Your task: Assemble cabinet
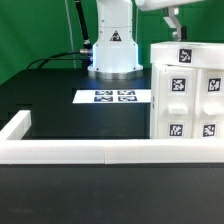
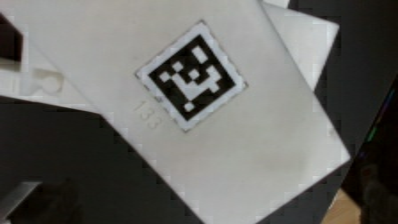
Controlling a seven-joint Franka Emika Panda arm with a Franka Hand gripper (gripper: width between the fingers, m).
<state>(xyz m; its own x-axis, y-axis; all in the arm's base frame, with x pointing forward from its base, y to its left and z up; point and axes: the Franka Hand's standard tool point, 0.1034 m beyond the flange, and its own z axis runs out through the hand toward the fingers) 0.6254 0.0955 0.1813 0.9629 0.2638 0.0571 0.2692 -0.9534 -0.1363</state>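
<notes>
The cabinet (image 1: 188, 95) is a white box with black-and-white tags on its front, standing on the black table at the exterior view's right. Its top carries a white panel with one tag (image 1: 184, 53). My gripper (image 1: 175, 27) hangs just above that top panel, at the upper right of the exterior view. In the wrist view the tagged white panel (image 2: 214, 130) fills most of the picture, close below the camera and turned diagonally. My fingers do not show clearly there, but the gripper is open.
The marker board (image 1: 113, 97) lies flat on the table left of the cabinet. A long low white border rail (image 1: 90, 151) runs along the front and turns back at the left (image 1: 18, 125). The arm's base (image 1: 113, 50) stands behind the marker board.
</notes>
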